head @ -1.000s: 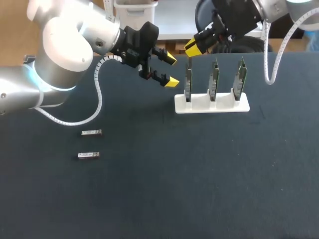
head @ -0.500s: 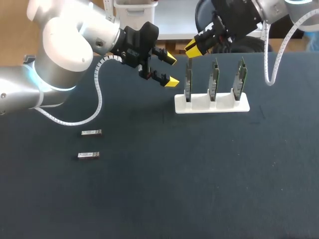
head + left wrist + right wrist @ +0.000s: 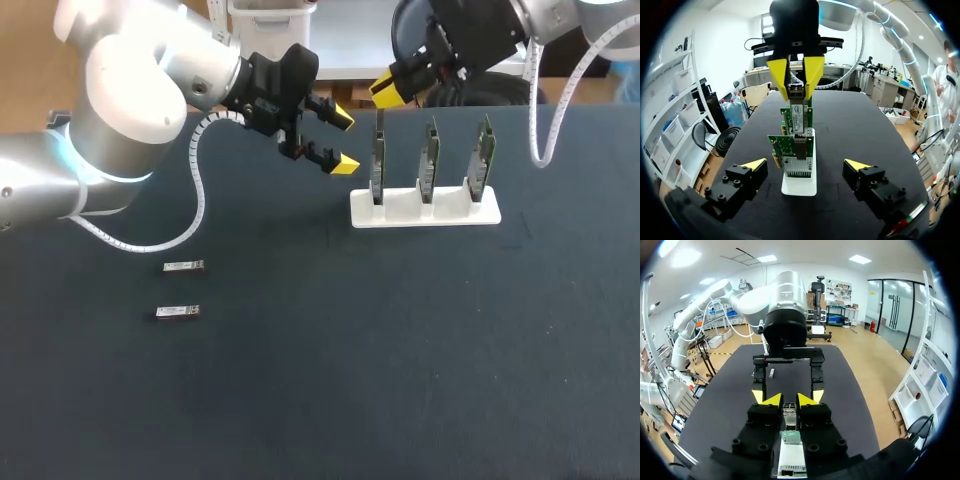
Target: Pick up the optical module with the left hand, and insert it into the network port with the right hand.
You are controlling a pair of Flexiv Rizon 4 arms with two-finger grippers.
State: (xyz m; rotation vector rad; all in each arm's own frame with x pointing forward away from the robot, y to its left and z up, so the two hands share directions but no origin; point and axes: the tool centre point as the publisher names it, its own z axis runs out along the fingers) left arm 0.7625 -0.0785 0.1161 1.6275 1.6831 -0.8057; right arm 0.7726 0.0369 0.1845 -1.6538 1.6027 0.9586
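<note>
Dark blue cloth worktop point(image 3: 300, 400). At its left: near silver rectangular optical module point(image 3: 177, 312), lying flat; far silver optical module point(image 3: 183, 266) just behind it, apart. Right of centre: white slotted plastic stand point(image 3: 403, 206) carrying three upright green circuit boards point(image 3: 429, 160) with metal ports. Left hand point(image 3: 343, 140): fingers spread wide, empty, raised beside the stand's left end. Right hand point(image 3: 788, 400): clamped on a third silver optical module point(image 3: 789, 415), directly over the leftmost board; contact with the board cannot be told.
</note>
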